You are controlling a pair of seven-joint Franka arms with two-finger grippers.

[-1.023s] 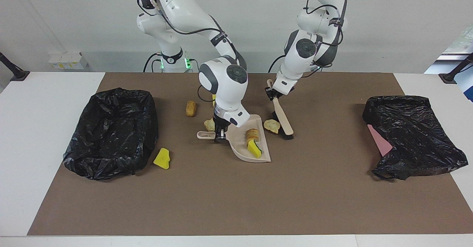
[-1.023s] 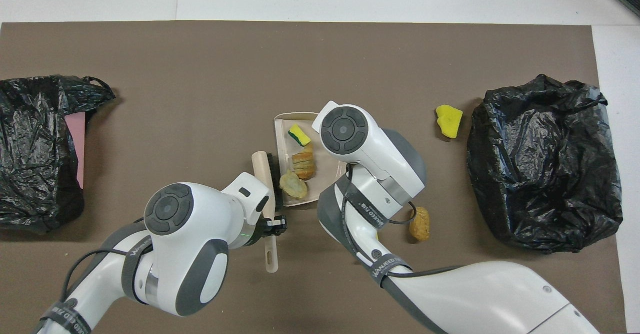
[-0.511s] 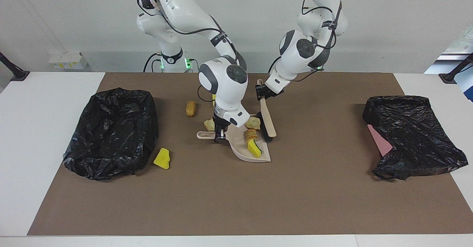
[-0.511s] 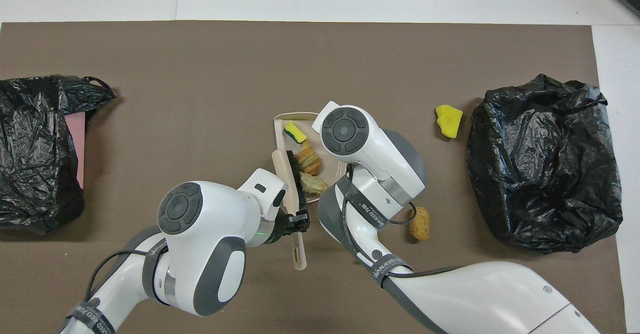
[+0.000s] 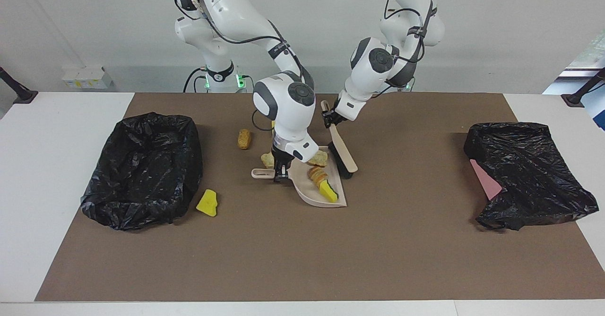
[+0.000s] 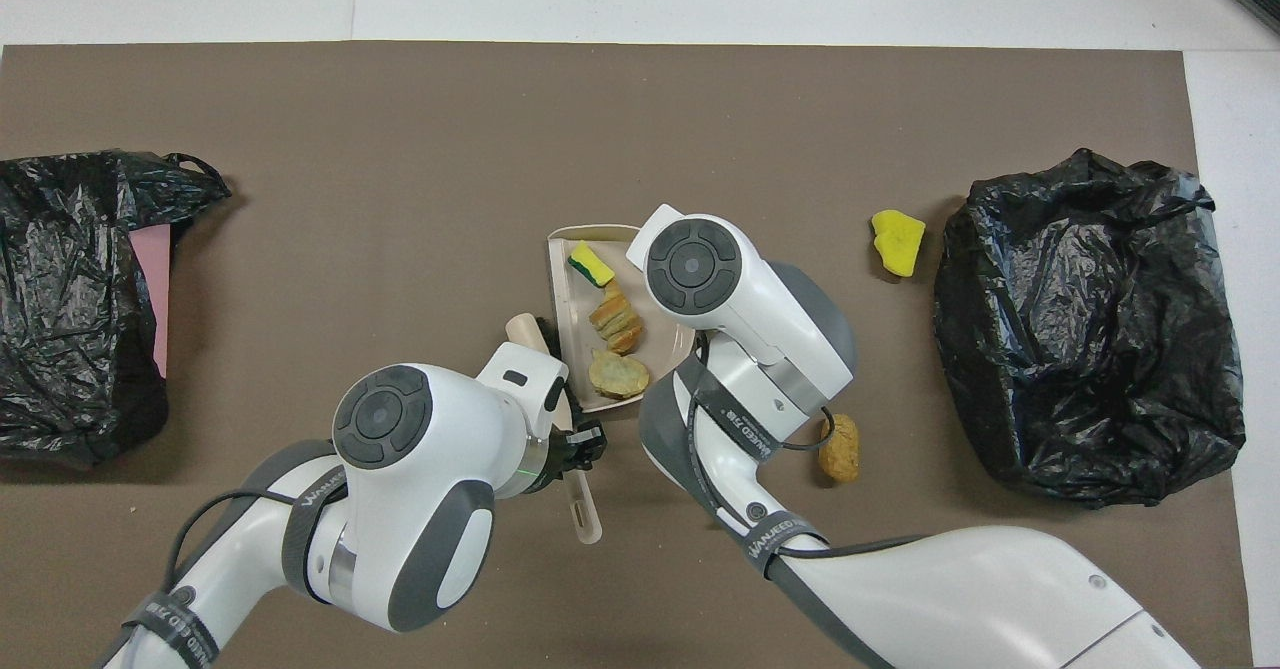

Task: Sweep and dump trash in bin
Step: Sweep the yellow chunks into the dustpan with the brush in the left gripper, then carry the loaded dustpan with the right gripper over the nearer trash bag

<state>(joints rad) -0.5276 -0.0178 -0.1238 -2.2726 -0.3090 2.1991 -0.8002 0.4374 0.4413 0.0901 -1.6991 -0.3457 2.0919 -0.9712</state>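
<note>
Mid-sweep. Right gripper (image 5: 280, 174) has its fingers pinching the dustpan (image 5: 326, 198) by its handle, pan flat on the brown mat near the table's middle, open mouth toward the left arm's end. Left gripper (image 5: 329, 119) has its fingers clamped on the brush (image 5: 344, 155) handle; long axis runs slanted from the grip down to the bristles, which sit at the pan's mouth edge.

Trash: three pieces inside the pan, a yellow-green sponge chunk (image 6: 591, 264), a ridged orange-beige lump (image 6: 616, 316) and a pale lump (image 6: 618, 374) nearest the robots. Outside: an orange-brown lump (image 5: 244, 138) toward the right arm's end, a pale lump (image 5: 267, 159) just beside the pan handle, a yellow chunk (image 5: 208, 203) just beside the open black bin bag (image 5: 142, 169) at the right arm's end. A second crumpled bag (image 5: 529, 174) with a pink sheet (image 5: 485, 179) lies at the left arm's end.

Key relation, as a judgement: the loose pieces all lie on the handle side of the pan, away from the brush, so the right arm is nearer to them; the pan's mouth faces the wrong way for them and needs re-aiming, or a dump first.
</note>
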